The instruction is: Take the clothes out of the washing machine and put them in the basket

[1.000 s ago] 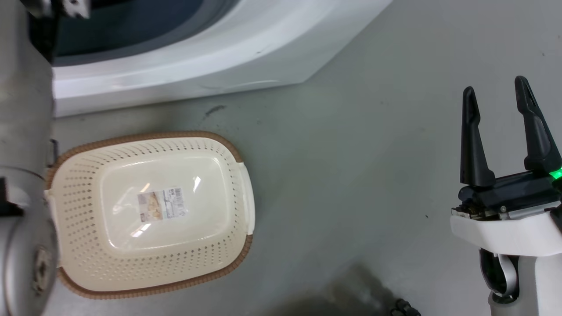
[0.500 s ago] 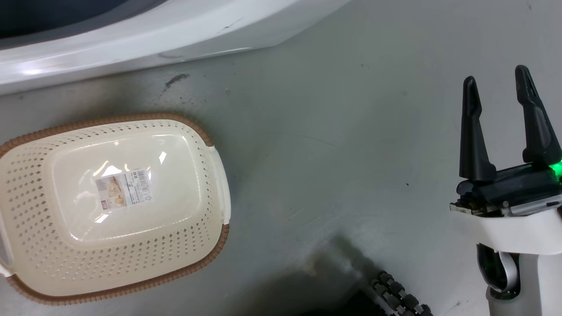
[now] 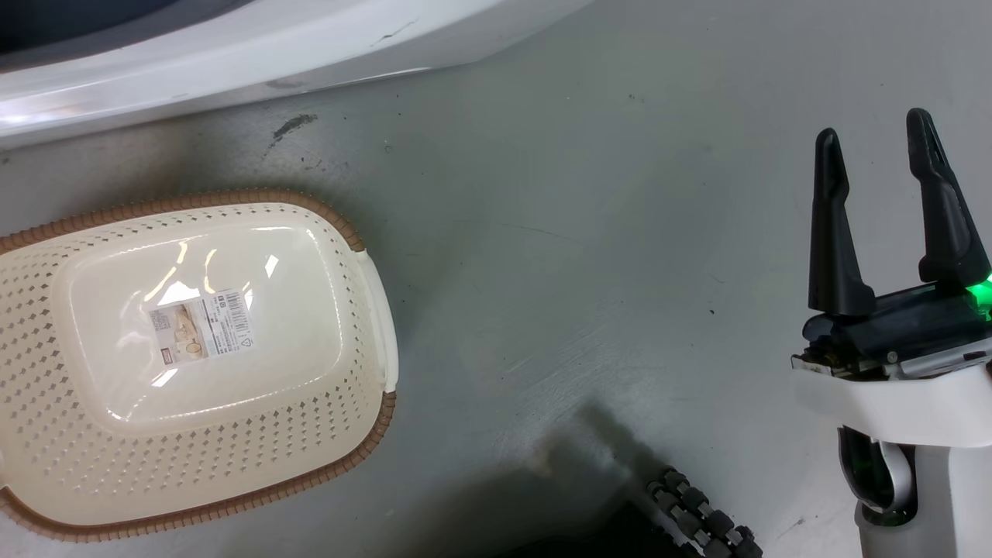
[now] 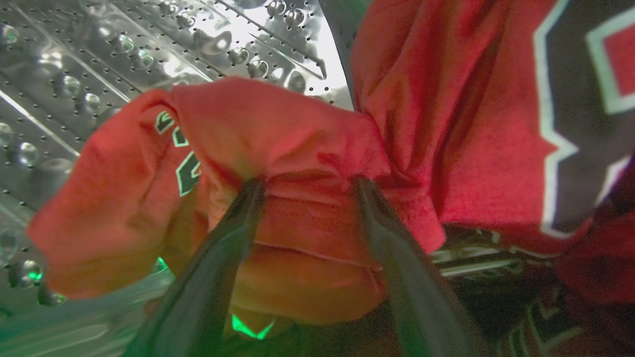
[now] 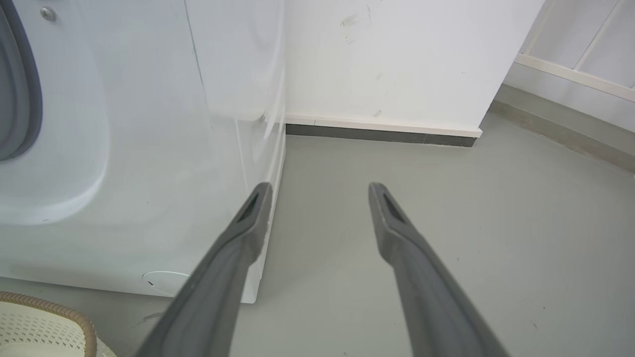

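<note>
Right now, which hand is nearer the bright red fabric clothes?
Left. The left hand presses into the red clothes inside the shiny steel drum; the right hand hangs over grey floor.

The right tool [image 3: 873, 128] has two long, tapered black fingers [image 3: 833, 256] on a black base [image 3: 891, 329], with a green light [image 3: 980, 293] at its right edge and a white wrist shell [image 3: 891, 407] beneath; the left tool [image 4: 307, 179] has slender dark fingers
</note>
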Robot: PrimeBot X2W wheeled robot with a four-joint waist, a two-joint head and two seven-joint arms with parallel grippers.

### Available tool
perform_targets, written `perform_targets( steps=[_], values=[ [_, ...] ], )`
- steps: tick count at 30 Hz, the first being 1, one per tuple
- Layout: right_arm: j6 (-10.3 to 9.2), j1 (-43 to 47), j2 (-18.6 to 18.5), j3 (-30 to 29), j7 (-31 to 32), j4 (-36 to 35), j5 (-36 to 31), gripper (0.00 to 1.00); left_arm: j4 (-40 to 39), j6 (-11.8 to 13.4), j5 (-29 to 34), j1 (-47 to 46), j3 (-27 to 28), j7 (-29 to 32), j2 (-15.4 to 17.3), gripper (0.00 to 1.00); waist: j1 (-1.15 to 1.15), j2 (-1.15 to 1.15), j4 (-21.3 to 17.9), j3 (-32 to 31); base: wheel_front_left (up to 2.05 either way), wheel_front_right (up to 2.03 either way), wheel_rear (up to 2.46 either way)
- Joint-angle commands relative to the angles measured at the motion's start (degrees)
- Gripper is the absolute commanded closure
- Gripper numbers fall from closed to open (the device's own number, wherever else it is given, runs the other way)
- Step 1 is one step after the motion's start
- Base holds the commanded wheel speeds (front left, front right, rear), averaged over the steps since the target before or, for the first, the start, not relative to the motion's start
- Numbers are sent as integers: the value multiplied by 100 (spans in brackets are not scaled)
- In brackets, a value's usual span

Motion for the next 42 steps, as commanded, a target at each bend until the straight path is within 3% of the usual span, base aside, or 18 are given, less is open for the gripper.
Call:
perform_targets(
  steps=[1,2,14,34,42],
  values=[
    [-6,-76,13,17,-10,16,9,0,20,2,5,118,-59,52,24,84,-1,0,6,3,0,0,0],
    [-6,-88,13,18,-10,15,11,0,2,-1,-1,126,-73,23,31,100,-1,0,5,8,0,0,0],
    [-6,-123,12,-117,-10,76,-93,0,-166,-15,-251,378,-75,-507,-76,100,-1,0,132,-226,0,0,0],
    [-6,381,9,-335,-10,317,-719,0,-578,-51,-1166,2493,-283,-3254,-969,100,-1,0,1019,-1862,0,0,0],
    [-6,715,10,-346,-10,412,-858,0,-1024,-53,-1634,3536,-419,-3782,-1044,100,-1,0,1262,-2553,0,0,0]
  ],
)
